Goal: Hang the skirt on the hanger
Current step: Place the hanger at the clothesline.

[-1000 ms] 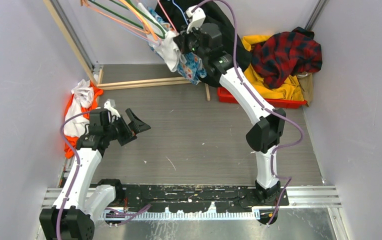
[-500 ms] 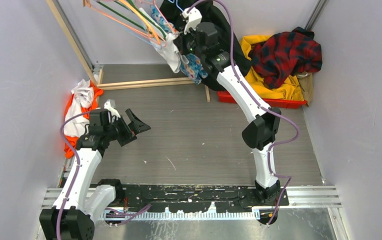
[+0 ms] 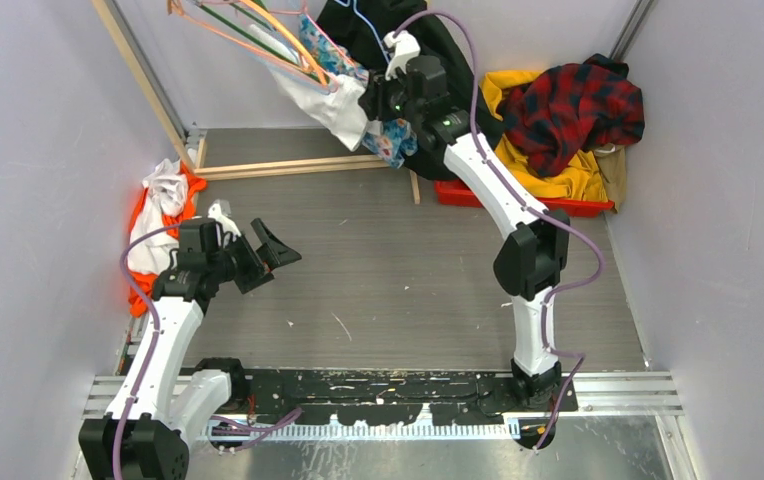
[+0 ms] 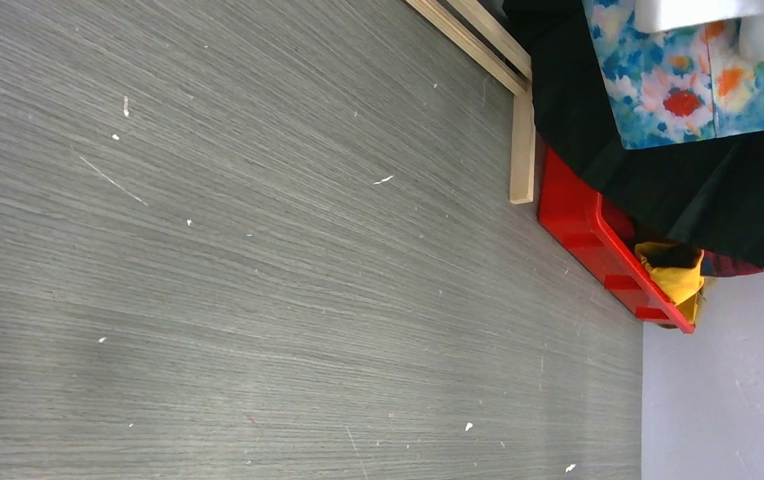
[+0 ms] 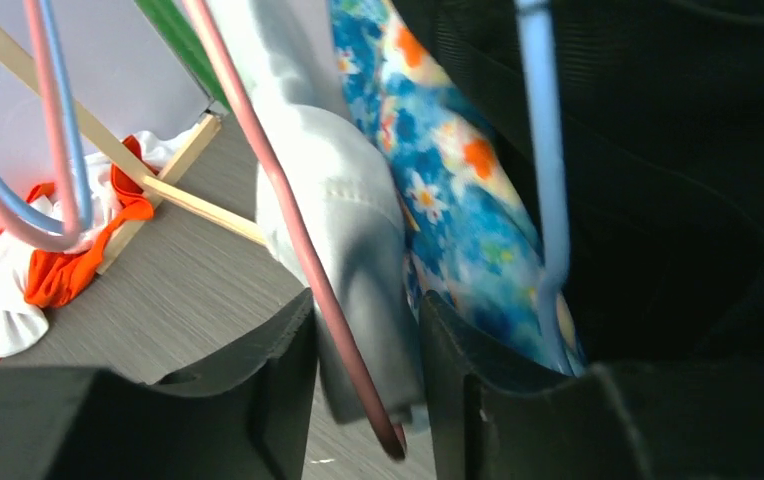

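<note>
The right tool (image 3: 366, 102) has just let its jaws come apart; a moment ago they were shut tight. Now they sit loose around a pink hanger (image 5: 298, 230) and the white garment (image 5: 353, 200). The skirt (image 5: 448, 190) hangs just behind, between the white garment and the black coat (image 5: 658, 180). It looks hung up, so the job seems nearly done. The left tool (image 3: 263, 260) waits wide open, holding nothing.

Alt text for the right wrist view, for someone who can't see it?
The right gripper, fingers parted, straddles a pink hanger and a fold of white garment. Behind them hang the blue floral skirt and a black coat.
</note>
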### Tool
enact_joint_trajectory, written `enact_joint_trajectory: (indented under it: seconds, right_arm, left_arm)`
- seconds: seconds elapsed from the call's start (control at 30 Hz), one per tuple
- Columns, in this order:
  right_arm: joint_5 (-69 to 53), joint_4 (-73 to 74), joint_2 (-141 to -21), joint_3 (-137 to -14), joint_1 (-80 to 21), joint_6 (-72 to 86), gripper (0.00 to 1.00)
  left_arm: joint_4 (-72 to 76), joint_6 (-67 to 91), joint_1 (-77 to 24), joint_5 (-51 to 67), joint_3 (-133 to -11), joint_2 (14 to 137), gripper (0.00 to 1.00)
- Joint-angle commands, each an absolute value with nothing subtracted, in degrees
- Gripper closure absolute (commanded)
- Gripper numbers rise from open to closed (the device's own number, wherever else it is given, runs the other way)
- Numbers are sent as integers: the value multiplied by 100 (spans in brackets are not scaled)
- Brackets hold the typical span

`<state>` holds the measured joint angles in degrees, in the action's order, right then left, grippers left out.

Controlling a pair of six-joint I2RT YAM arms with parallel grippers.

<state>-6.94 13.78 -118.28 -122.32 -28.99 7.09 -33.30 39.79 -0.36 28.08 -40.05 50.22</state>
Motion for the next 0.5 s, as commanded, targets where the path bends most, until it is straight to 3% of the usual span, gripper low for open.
enact_joint_trajectory:
  seconds: [0.0, 0.37, 0.47]
  right_arm:
    - [-960, 1146, -10998, -12156, -2822, 989, 52]
    - [-952, 1078, -10155, -11103, -2821, 1171, 41]
    - [-810, 1098, -9841, -10759, -2814, 1189, 30]
  left_arm:
    - [-3238, 3885, -13, 2855, -4114, 4856, 0]
    - [-3275, 3906, -9, 2880, -4019, 4653, 0]
    - [-3272, 3920, -9, 2888, -4008, 4598, 0]
